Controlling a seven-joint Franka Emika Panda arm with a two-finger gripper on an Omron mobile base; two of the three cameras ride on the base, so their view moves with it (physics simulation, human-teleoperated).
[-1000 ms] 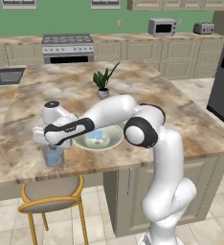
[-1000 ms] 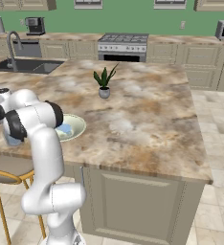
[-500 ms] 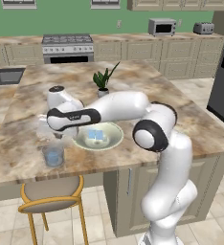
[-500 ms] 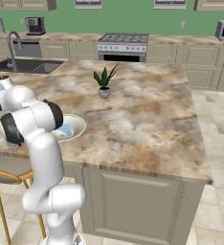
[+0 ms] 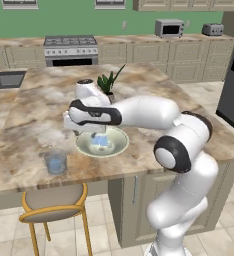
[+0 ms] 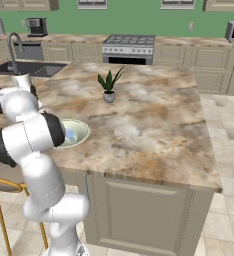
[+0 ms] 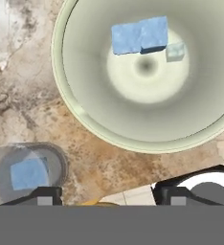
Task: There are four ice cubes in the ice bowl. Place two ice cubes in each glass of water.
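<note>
The cream ice bowl [image 7: 60, 72] holds three ice cubes: two light-blue ones [image 7: 139, 36] touching each other and a paler, smaller one [image 7: 175, 51]. A glass of water [image 7: 5, 165] stands just outside the bowl's rim with one ice cube [image 7: 29, 173] in it. My gripper [image 7: 109, 198] is open with nothing between its fingers, and hangs over the counter between glass and bowl. From the left base view, the gripper [image 5: 85, 132] is above the left rim of the bowl [image 5: 120, 147], and the glass [image 5: 55, 162] is near the counter's front edge.
A small potted plant [image 5: 109, 84] stands behind the bowl. My arm hides part of the bowl [image 6: 81, 134] in the right base view. A sink [image 6: 31, 69] lies at the far left. A stool [image 5: 51, 205] stands below the counter edge.
The hand has swung right from above the glass towards the bowl. Its fingers, shut before, now stand apart, and a cube lies in the glass.
</note>
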